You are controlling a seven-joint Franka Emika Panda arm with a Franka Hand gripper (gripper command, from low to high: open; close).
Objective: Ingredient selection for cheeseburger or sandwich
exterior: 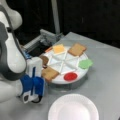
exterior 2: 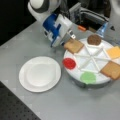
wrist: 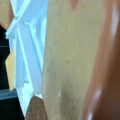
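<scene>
The ingredients lie around the rim of a white sectioned tray (exterior: 65,63) (exterior 2: 93,58). My gripper (exterior: 43,71) (exterior 2: 67,43) is at the outer edge of one toast square (exterior: 50,73) (exterior 2: 73,45), which overhangs the tray rim. That toast (wrist: 72,60) fills the wrist view. A dark patty (exterior: 45,60) (exterior 2: 94,39) sits beside it, half hidden by the hand in a front view. Further round are the yellow cheese (exterior: 58,48) (exterior 2: 114,52), a second toast (exterior: 77,49) (exterior 2: 112,70), a green leaf (exterior: 85,63) (exterior 2: 88,77) and a red disc (exterior: 70,76) (exterior 2: 69,63). No cheeseburger or sandwich is in view.
A white paper plate (exterior: 73,108) (exterior 2: 40,73) lies on the grey table beside the tray, with nothing on it. A metal frame (exterior: 42,38) (exterior 2: 91,15) stands behind the tray. The arm's white body (exterior: 10,57) rises at a front view's left.
</scene>
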